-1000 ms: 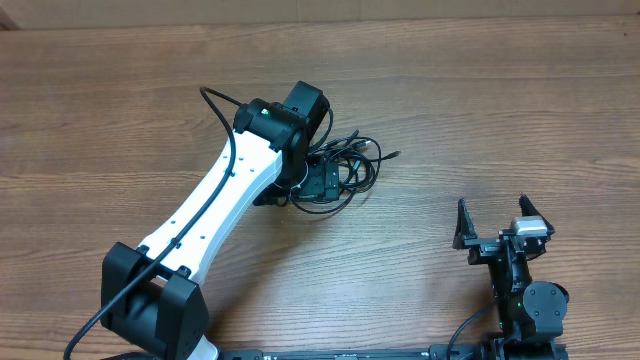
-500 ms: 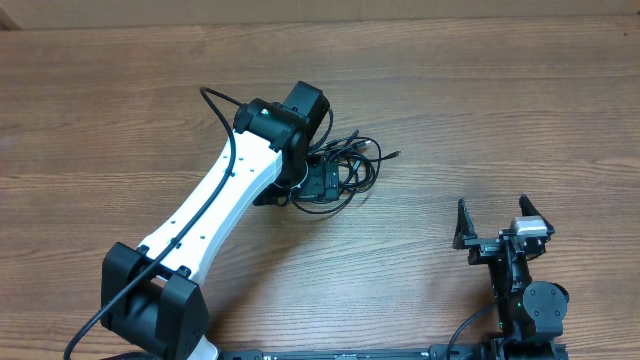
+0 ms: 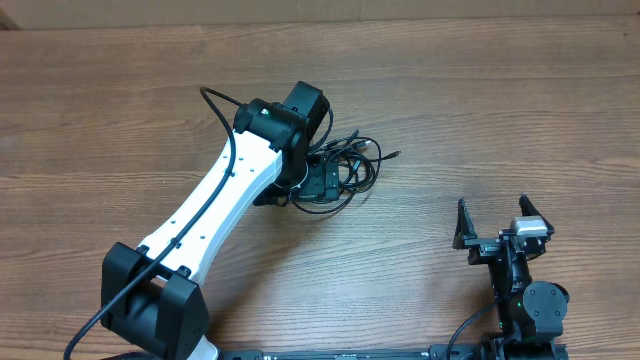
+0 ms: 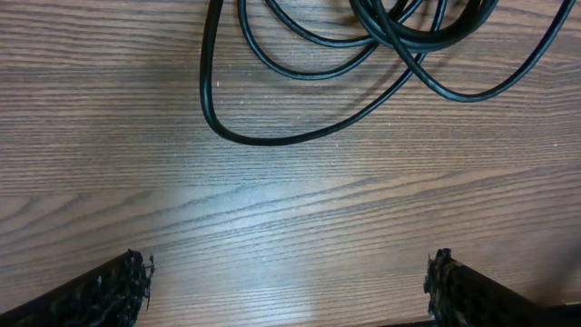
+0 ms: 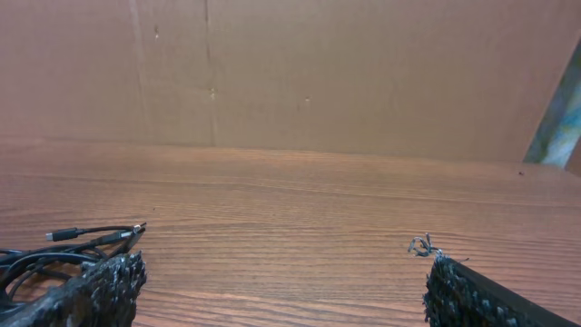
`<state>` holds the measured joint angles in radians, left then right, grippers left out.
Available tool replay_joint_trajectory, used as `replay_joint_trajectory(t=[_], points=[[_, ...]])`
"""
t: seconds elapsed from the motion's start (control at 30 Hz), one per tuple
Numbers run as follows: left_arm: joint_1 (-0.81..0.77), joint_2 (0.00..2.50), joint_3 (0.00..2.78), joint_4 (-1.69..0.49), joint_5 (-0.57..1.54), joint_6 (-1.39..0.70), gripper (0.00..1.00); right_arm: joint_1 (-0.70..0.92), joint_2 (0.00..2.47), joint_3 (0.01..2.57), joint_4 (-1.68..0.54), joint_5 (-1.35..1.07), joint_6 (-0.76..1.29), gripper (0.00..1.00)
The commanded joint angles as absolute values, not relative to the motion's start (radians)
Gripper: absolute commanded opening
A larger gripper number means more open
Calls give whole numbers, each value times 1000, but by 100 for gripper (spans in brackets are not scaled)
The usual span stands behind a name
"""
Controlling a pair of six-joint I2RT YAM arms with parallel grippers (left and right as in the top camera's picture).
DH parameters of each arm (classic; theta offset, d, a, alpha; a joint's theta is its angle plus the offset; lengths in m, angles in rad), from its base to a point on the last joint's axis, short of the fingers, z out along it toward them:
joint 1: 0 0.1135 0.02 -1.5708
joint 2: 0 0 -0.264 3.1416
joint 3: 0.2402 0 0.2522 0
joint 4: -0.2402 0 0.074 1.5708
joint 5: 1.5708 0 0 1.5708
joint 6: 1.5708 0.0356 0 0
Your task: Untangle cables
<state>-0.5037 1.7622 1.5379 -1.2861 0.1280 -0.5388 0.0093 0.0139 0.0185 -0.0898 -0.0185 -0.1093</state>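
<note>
The cables (image 3: 352, 160) lie in a tangled bundle of thin black loops on the wooden table, with one plug end (image 3: 394, 155) sticking out to the right. My left gripper (image 3: 324, 187) hovers over the bundle's near-left edge, partly hidden under its own wrist. In the left wrist view the cables (image 4: 363, 54) loop across the top, beyond my left gripper (image 4: 286, 283), which is open over bare wood. My right gripper (image 3: 493, 206) stands open near the front right, far from the bundle. The right wrist view has the cables (image 5: 54, 250) at its far left and my right gripper (image 5: 283, 277) empty.
The left arm's white link (image 3: 215, 205) stretches diagonally from its base (image 3: 150, 305) at the front left. A thick black arm wire (image 3: 215, 105) arcs above it. A cardboard wall (image 5: 290, 73) backs the table (image 3: 520, 110).
</note>
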Motion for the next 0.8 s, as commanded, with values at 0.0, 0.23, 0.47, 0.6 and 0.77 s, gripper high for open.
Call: replay_joint_trajectory(t=[0.0,0.23,0.47,0.6,0.77], points=[[-506,1762,1528,-1285,131,-520,100,18,3,8,-84,-9,-113,100],[-506,1762,1528,-1285,131,-519,100,18,3,8,-84,-9,-113,100],[-506,1762,1528,-1266,131,-520,100,18,3,8,-84,-9,-113,100],[-504,1762,1528,-1211,121,-521,100,18,3,8,-84,-9,-113,100],[-504,1763,1526,-1171,-23,-606,100,18,3,8,-84,-9,-113,100]])
